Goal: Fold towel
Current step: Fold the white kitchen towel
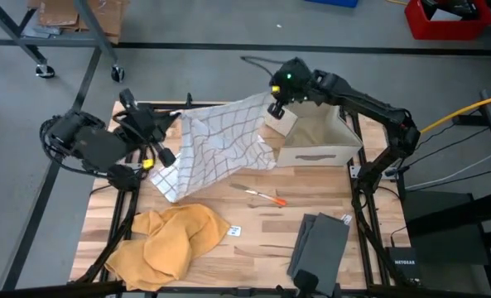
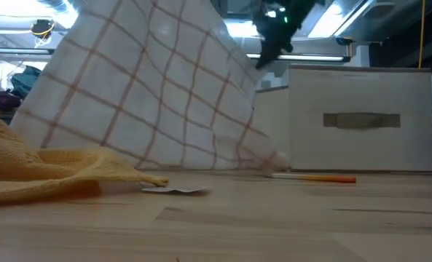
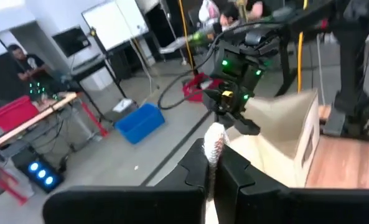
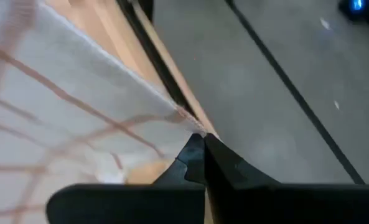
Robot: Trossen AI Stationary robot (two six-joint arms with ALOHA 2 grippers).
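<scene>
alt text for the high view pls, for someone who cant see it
Seen from above, two dark robot arms hold a white checked towel up between them over a wooden table, the left gripper and right gripper each shut on a corner. An open beige box, an orange cloth, a grey cloth and a pen are also on the table.

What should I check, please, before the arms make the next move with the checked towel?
1. Left pincer shut on the checked towel: ok, cloth shows between its fingers.
2. Right pincer shut on the towel's edge: ok.
3. Towel lifted off the table: not ok, its lower edge rests on the wood.
4. Towel spread flat between the arms: not ok, it hangs creased.
5. Towel free of the box: cannot tell, it hangs close beside it.
6. Orange pen away from the towel: not ok, it lies just beside.
</scene>
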